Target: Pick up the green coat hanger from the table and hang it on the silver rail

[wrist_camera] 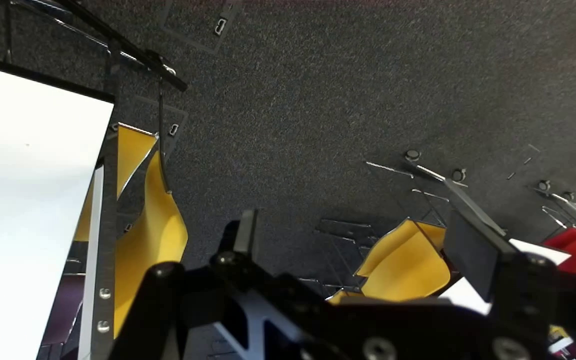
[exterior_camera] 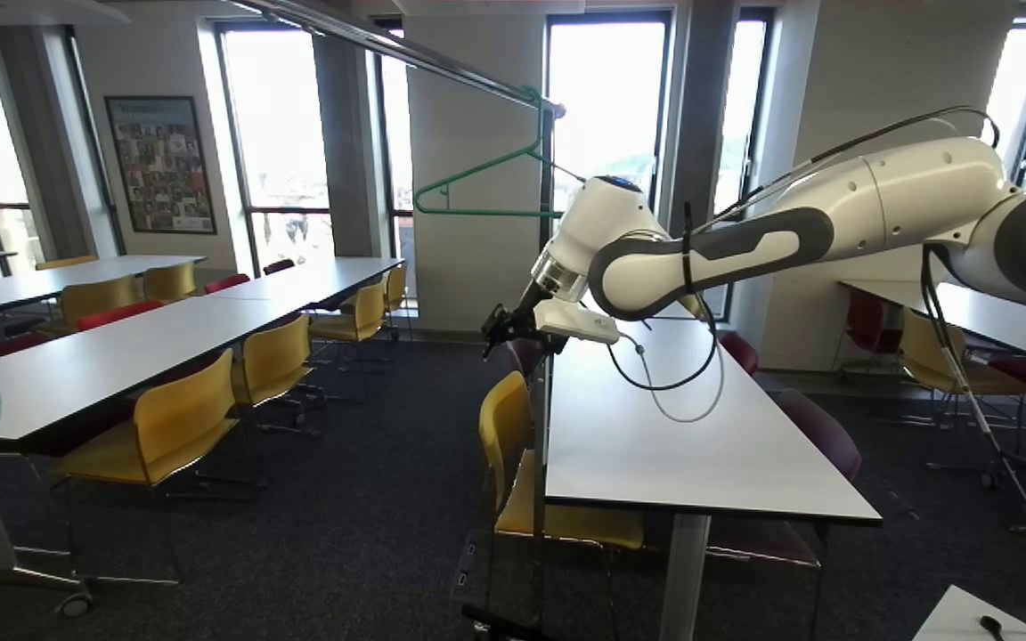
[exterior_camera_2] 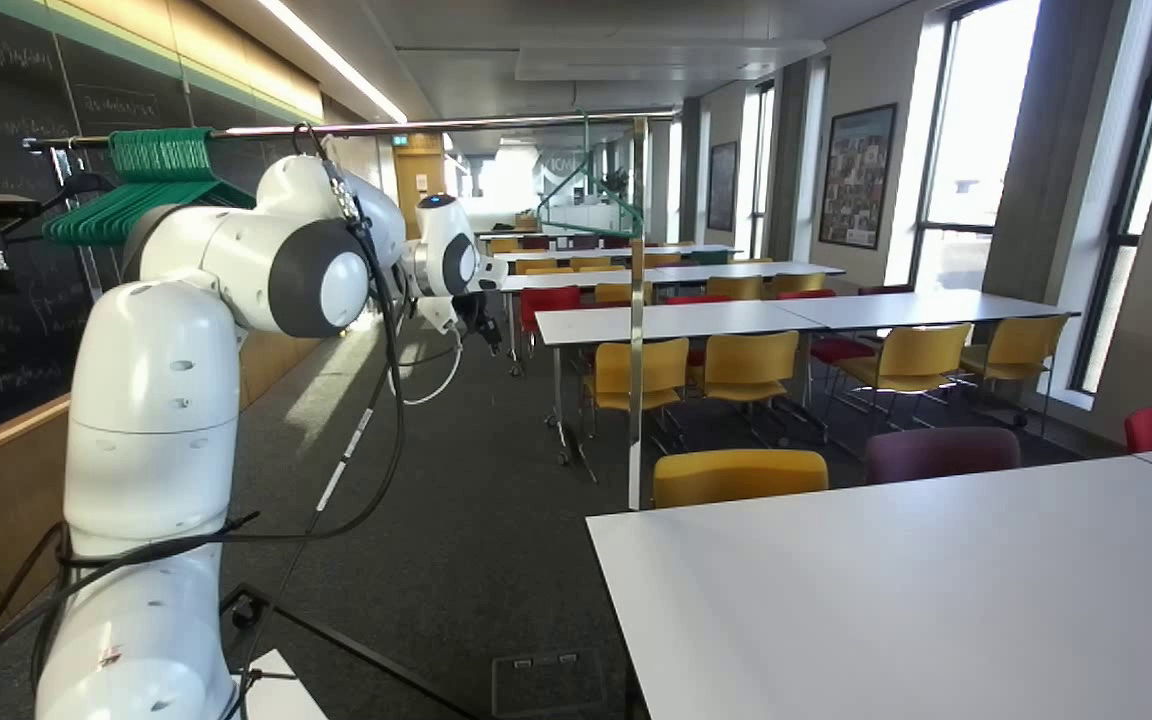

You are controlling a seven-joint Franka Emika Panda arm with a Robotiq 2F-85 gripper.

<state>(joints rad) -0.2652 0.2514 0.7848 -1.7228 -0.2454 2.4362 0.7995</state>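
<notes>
1. The pincer has its two black jaws spread wide apart, seen closest in the wrist view, where dark carpet and far yellow chairs show through the gap between them
2. Above the pincer in both exterior views, a green coat hanger hangs by its hook from a silver rail, near one end of the bar and clear of the pincer
3. In an exterior view the white robot arm extends to the pincer from the right of the picture and hides one lower corner of the hanger
4. In an exterior view a tight bunch of green hangers hangs on the same rail, higher than the pincer and to its left in the picture
5. A white bench stands lower than the pincer, to its right in both exterior views and to the left of its jaws in the wrist view
6. A nearer yellow chair stands at the bench's side, below the pincer in an exterior view
7. Long white tables with more chairs stretch away to the left of the pincer in an exterior view
</notes>
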